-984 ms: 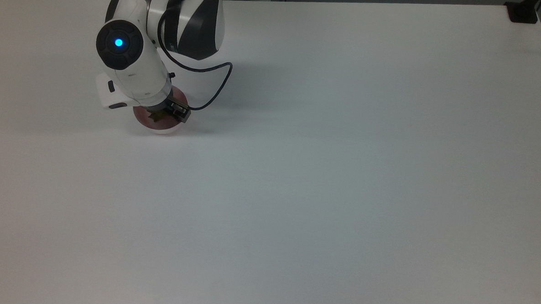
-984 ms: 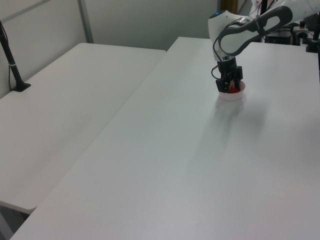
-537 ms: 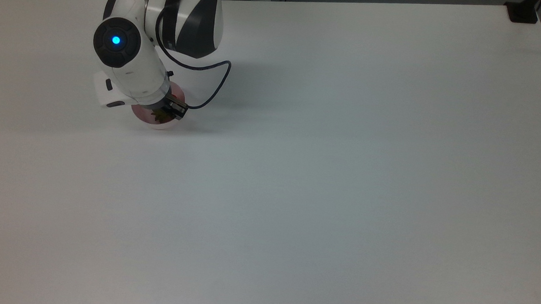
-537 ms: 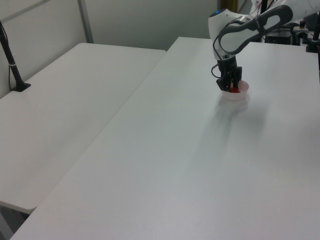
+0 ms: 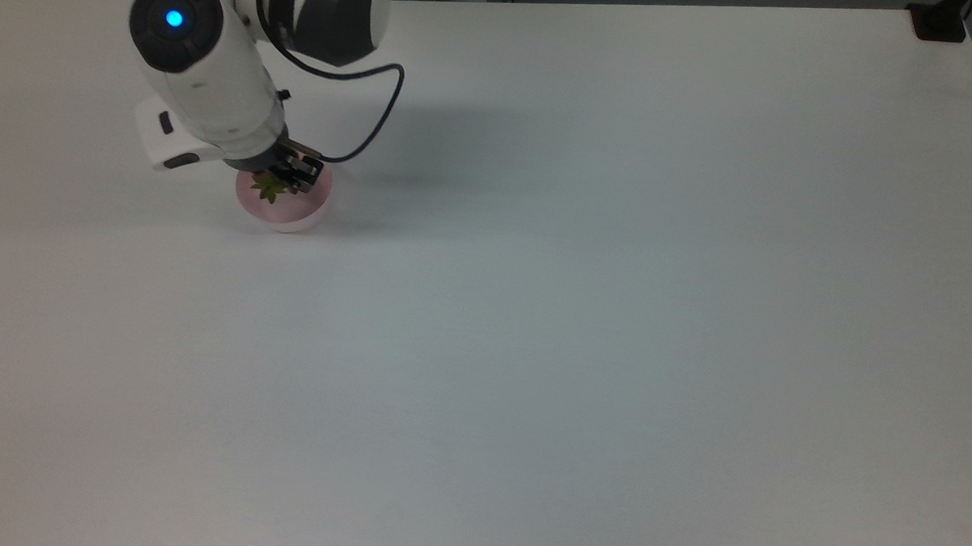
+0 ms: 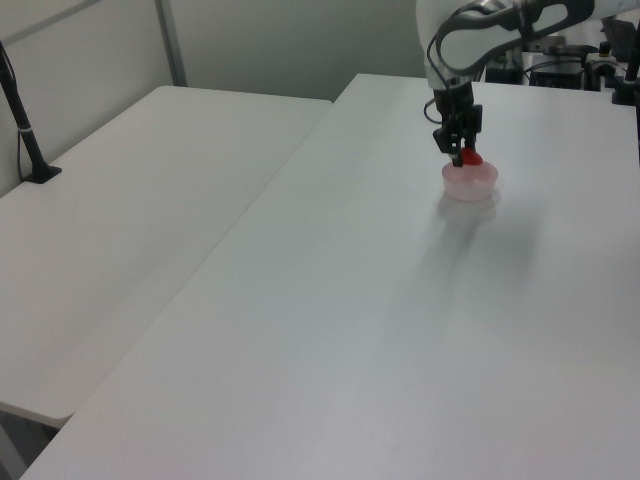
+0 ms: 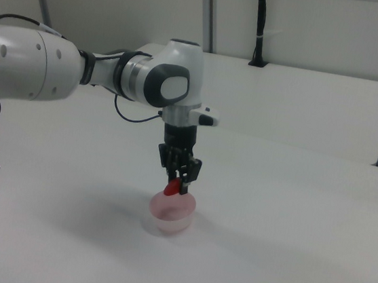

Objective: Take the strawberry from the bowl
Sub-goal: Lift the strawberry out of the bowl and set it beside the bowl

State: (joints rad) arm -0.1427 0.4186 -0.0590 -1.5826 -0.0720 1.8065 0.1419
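Observation:
My gripper hangs just above the pale pink bowl, shut on the red strawberry. In the right view the berry's tip clears the bowl's rim. The top view shows the green leafy cap beside the black fingers, over the bowl. In the left view the gripper holds the strawberry right above the bowl, which rests on the white table.
A second white table adjoins at the left view's left, with a black post on it. A black cable loops from the arm's wrist. A black mount sits at the top view's far right corner.
The gripper has risen out of the bowl with the strawberry held in it. The bowl shifted slightly and now rests on the table below the berry.

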